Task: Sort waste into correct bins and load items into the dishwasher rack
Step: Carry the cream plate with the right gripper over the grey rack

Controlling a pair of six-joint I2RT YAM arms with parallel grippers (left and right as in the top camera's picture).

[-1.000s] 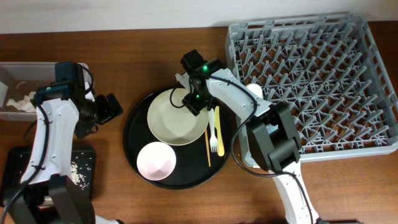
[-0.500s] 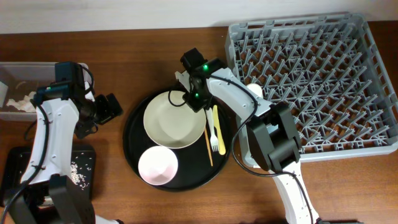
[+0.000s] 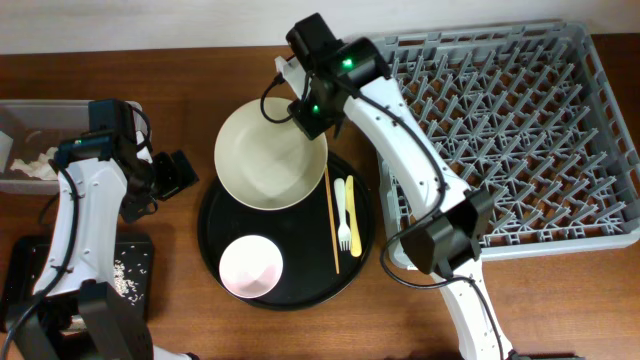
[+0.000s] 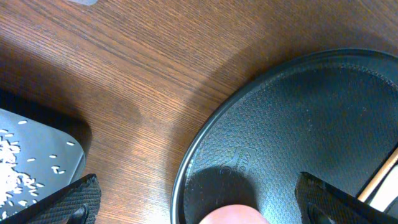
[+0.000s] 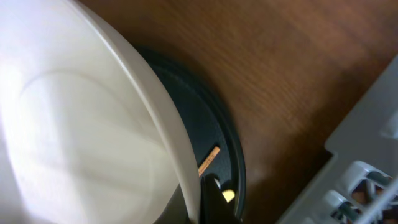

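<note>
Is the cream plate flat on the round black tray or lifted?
Lifted. The right gripper is shut on the rim of the cream plate, which hangs past the far edge of the round black tray.

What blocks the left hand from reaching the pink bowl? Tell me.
Probably nothing: the left hand is open, and the pink bowl sits uncovered on the black tray nearby.

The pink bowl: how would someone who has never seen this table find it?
Left of the big grey rack lies a round black tray. The pink bowl sits on the tray's lower left in the overhead view, below the cream plate. It is smaller, deeper and pink, not cream.
</note>
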